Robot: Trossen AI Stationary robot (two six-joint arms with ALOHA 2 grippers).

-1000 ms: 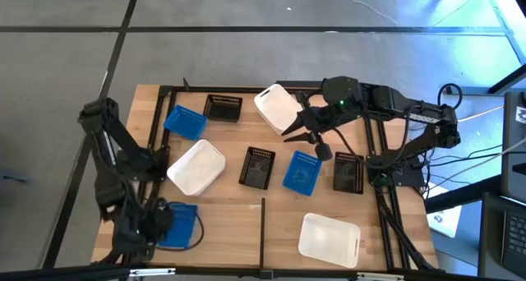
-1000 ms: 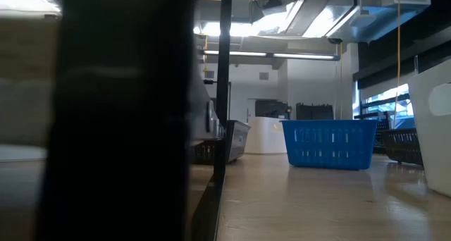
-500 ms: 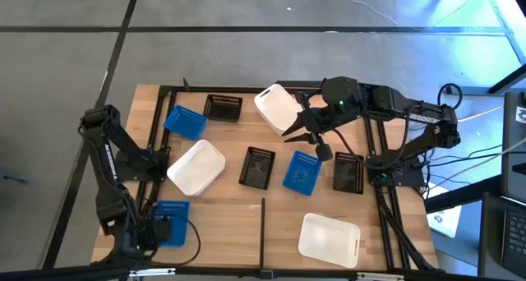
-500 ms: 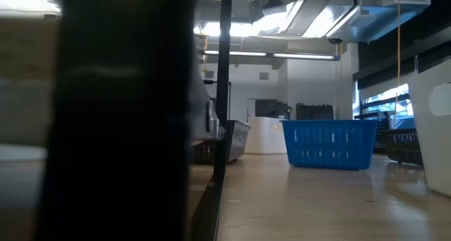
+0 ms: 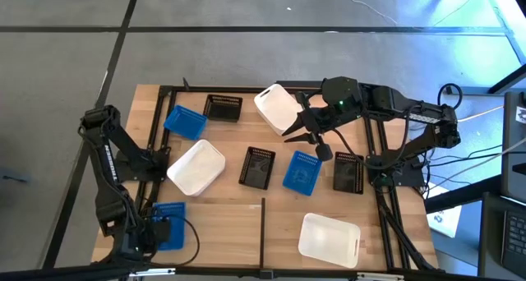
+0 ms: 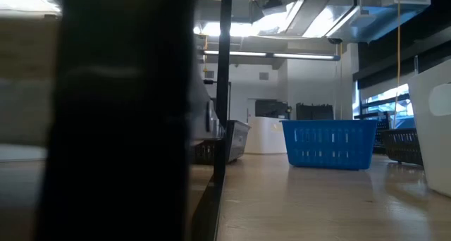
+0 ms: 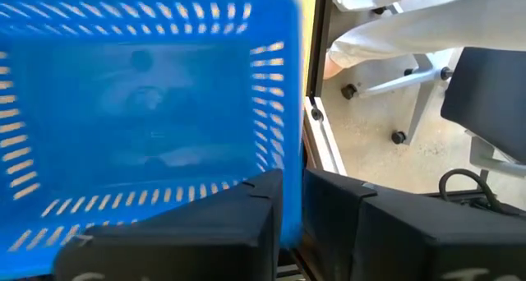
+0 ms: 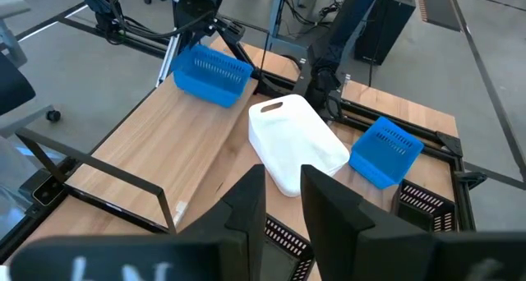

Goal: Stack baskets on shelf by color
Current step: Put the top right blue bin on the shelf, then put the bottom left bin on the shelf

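1. Left claw [image 5: 156, 232]: positioned at the near left corner of the shelf [image 5: 230, 223], closed on the wall of a blue basket [image 5: 170, 223]. In the left wrist view the two dark fingers [image 7: 271, 223] clamp the slotted side wall of this basket [image 7: 148, 108] between them.
2. Right claw [image 5: 311, 141]: suspended above the far right part of the shelf, just beside the far white basket [image 5: 278, 108]. Fingers are spread; nothing is held between them.
3. Blue baskets: the second blue basket [image 5: 185, 122] lies at the far left, beside a black basket [image 5: 223, 108]. The third blue basket [image 5: 302, 171] lies right of centre.
4. Black baskets: one [image 5: 258, 166] sits at centre, just left of the third blue basket. Another [image 5: 348, 172] sits at the right edge, near the rail.
5. White baskets: one [image 5: 196, 166] lies left of centre; one [image 5: 329, 238] lies at the near right.
6. All baskets stand apart; none is stacked.
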